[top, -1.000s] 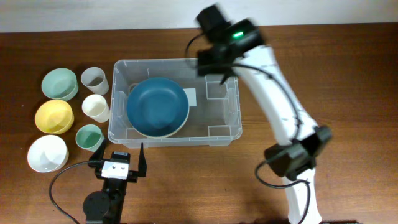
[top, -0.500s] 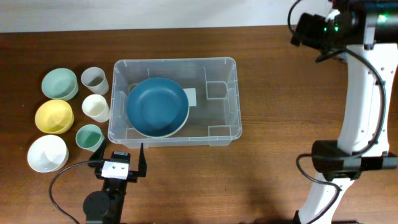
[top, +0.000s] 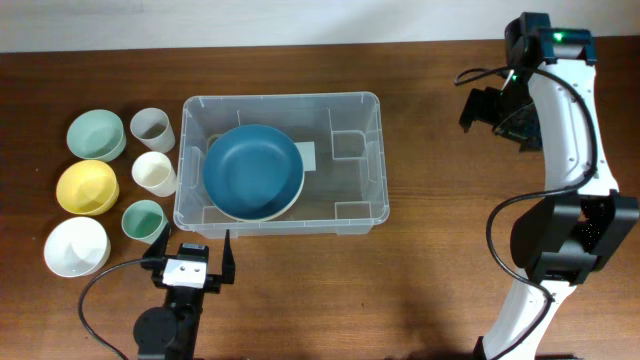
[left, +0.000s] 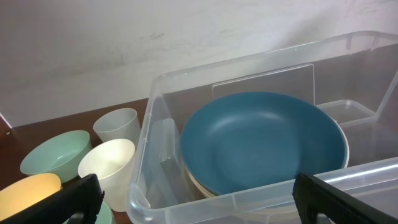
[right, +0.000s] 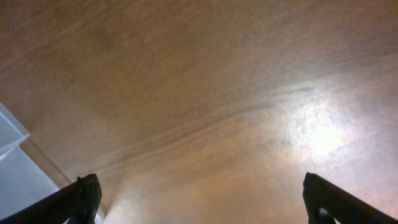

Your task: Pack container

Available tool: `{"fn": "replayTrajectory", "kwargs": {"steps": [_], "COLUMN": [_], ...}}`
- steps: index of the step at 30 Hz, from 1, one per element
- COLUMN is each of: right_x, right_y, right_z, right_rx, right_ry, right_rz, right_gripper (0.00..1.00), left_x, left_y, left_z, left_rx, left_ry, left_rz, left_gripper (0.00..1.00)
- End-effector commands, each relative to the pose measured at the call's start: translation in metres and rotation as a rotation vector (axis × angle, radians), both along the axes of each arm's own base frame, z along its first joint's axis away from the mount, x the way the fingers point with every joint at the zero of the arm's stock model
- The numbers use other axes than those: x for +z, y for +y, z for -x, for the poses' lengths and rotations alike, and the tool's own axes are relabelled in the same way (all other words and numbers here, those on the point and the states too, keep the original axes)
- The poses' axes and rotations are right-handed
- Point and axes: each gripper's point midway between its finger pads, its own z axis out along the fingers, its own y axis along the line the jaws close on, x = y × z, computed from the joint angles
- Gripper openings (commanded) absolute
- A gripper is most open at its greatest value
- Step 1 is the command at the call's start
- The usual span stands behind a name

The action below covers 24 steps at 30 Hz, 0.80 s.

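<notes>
The clear plastic container (top: 280, 98) stands at the table's middle with a white label (top: 306, 157) on its base. A blue dish (top: 253, 170) lies in its left half, on top of a cream one. My left gripper (top: 196, 246) is open and empty just in front of the container's near wall. In the left wrist view the gripper (left: 198, 200) faces the container's rim (left: 249, 194) and the blue dish (left: 264, 140). My right gripper (top: 482, 106) is open and empty, well right of the container. In the right wrist view it (right: 205, 202) hangs over bare wood, with the container's corner (right: 12, 162) at the left edge.
Left of the container stand a pale green bowl (top: 96, 134), a yellow bowl (top: 87, 186), a white bowl (top: 76, 246), a grey cup (top: 152, 126), a cream cup (top: 154, 172) and a teal cup (top: 143, 220). The right arm's base is at the front right.
The right arm has swung away from above the container's back right corner to the table's far right. The left arm and the dishes have not moved.
</notes>
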Motion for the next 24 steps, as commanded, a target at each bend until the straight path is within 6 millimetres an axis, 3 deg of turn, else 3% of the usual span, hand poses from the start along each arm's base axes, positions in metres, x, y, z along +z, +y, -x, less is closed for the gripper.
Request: {"fn": "replayTrajectory", "kwargs": {"steps": [1, 9, 24], "right_x": [-0.004, -0.004, -0.004], "right_y": [0.000, -0.003, -0.003], "right_z": [-0.004, -0.038, -0.038], "right_rx": [0.005, 0.006, 0.006], "right_ry": [-0.019, -0.150, -0.150], "right_rz": [-0.004, 0.007, 0.007], "right_gripper": [0.99, 0.99, 0.99], "left_x": [-0.003, -0.003, -0.003], "left_y": [0.004, 0.004, 0.004], "left_z": [0.000, 0.000, 0.000], "left_rx": [0.017, 0.017, 0.017], "left_ry": [0.009, 0.009, 0.009], "left_rz": [-0.017, -0.017, -0.017], "left_gripper": [1.00, 1.00, 1.00]}}
